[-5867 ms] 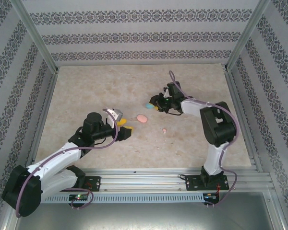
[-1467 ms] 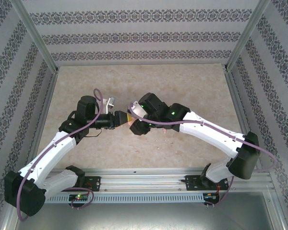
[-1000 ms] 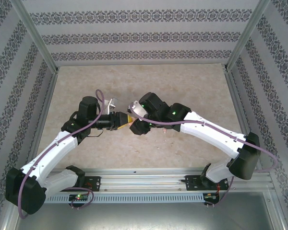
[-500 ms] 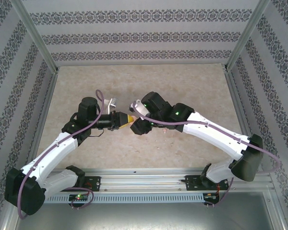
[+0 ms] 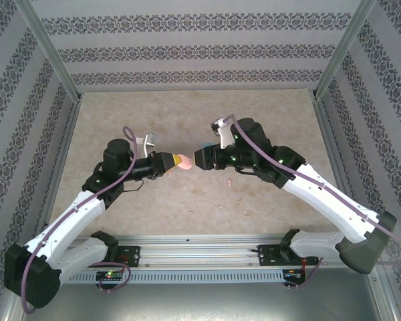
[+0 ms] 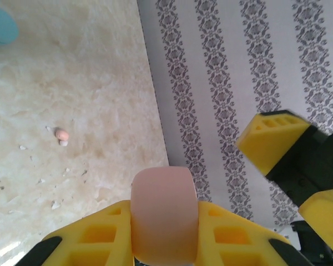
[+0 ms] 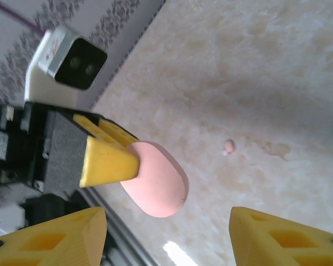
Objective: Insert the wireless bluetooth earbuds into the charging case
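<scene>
A tiny rounded pink plastic earbud (image 6: 61, 134) lies loose on the beige marbled table (image 5: 120, 114), well apart from any case. From above it sits on the bare surface (image 5: 230, 181) just under the right arm's forearm. Where the other buds are cannot be told.

The pink oval plastic charging case (image 7: 155, 180) is off the table, pinched across its width between the yellow fingers (image 7: 108, 155) of the left gripper (image 5: 176, 161), which presents it end-on toward the other arm. Its lid looks shut, with only a seam line visible along its edge.

The right gripper (image 5: 198, 158) faces the case from close by with its jaws spread wide and nothing between them, one pad on either side of the case's free end without touching it. A light blue oval case (image 6: 0, 27) rests on the table beyond, near the right wrist.

Judged from this, no bud is seated yet. The work stands at handling the pink case between the two arms; opening it, picking up the buds and placing them are all left to do.
</scene>
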